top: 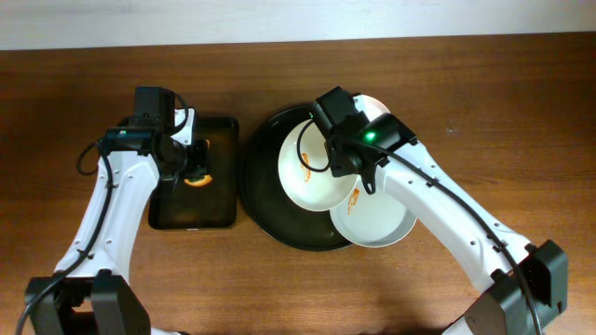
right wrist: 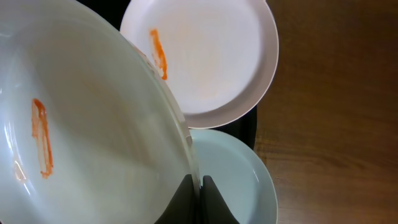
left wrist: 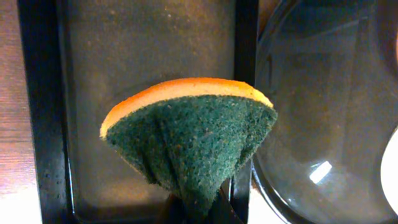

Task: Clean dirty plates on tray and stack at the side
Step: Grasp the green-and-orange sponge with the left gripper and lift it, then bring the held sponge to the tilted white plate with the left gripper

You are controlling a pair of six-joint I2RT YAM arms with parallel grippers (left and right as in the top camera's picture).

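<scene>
My right gripper (right wrist: 199,190) is shut on the rim of a white plate (right wrist: 87,124) with an orange smear and holds it tilted above the round black tray (top: 265,209). In the overhead view this gripper (top: 328,130) and held plate (top: 307,172) are over the tray's middle. A second smeared plate (top: 377,219) lies at the tray's front right, also in the right wrist view (right wrist: 205,56). A third plate (top: 374,105) shows at the back right, pale in the right wrist view (right wrist: 239,177). My left gripper (left wrist: 198,214) is shut on a green-and-orange sponge (left wrist: 193,134).
The sponge hangs over a smaller rectangular black tray (top: 222,130), seen close in the left wrist view (left wrist: 124,56), just left of the round tray (left wrist: 323,106). Bare wooden table (top: 484,102) lies to the right and front.
</scene>
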